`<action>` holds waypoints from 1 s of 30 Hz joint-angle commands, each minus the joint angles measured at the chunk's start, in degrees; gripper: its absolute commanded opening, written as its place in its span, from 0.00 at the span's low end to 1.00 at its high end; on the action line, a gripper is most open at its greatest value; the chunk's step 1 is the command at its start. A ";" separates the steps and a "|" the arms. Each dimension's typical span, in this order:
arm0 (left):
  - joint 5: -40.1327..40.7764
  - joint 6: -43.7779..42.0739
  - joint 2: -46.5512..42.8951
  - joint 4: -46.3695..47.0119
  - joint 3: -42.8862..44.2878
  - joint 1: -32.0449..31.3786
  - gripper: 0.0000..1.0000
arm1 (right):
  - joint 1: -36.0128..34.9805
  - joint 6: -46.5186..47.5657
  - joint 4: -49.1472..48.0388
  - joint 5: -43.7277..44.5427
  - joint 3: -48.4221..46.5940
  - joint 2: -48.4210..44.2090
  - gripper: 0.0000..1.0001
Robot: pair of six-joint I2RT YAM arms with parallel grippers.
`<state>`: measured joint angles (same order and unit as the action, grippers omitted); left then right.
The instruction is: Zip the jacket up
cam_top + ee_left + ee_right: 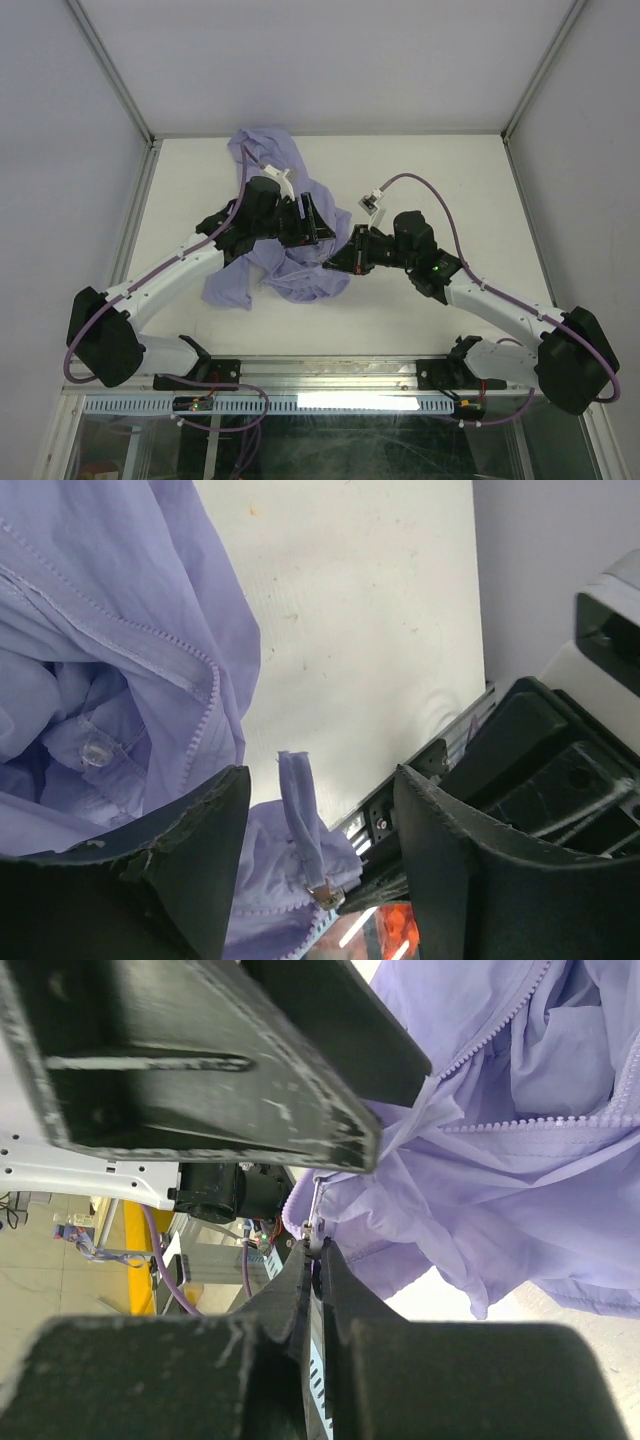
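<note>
- The left gripper (pixel 320 780) stands wide. Its 2 fingers (pixel 185 870) are well parted and grip nothing.
- A narrow zipper strip (pixel 298 810) of the jacket (pixel 262 150) stands in the gap between them. As far as the left wrist view shows, it touches neither finger.
- The strip's long axis runs roughly along the fingers, from a small metal end (pixel 322 891) deep in the gap out toward the tips. A plain closing would likely catch it across its width.
- The right gripper (pixel 315 1250) is pinched tight, its tips meeting on what looks like that same metal end at the jacket's lower edge.
- From above, the 2 grippers sit just beside each other, tip toward tip, at the right edge of the garment.
- A row of zipper teeth (pixel 195 665) lies off to one side of the left fingers, on the bunched body of the jacket, apart from the strip.
- The jacket lies crumpled on the table (pixel 430 170), left of centre, mostly under and behind the left arm.
- The left arm is nearer the free length of strip, while the right holds only its end. Whether the 2 zipper sides are joined cannot be told.
</note>
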<state>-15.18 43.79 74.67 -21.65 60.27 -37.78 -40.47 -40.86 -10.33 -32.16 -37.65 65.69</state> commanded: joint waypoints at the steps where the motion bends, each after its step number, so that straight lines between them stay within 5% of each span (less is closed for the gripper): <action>1: -2.78 -1.15 1.85 1.08 3.00 0.25 0.59 | -0.11 1.31 -2.80 -0.33 -0.59 -0.95 0.00; 12: -5.06 -0.93 4.33 3.38 3.58 0.22 0.42 | -0.23 1.49 -2.68 -0.17 -0.17 -1.09 0.00; 19: -2.48 -0.56 1.57 5.33 1.54 0.25 0.00 | -0.19 1.31 -2.14 0.76 0.30 -1.85 0.00; 30: 7.21 4.34 -14.56 4.75 -9.87 2.62 0.00 | 1.11 -3.47 -7.27 2.16 5.29 -6.16 0.00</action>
<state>-12.27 45.67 65.17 -19.07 53.04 -35.88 -40.01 -42.13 -11.79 -30.59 -33.32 62.02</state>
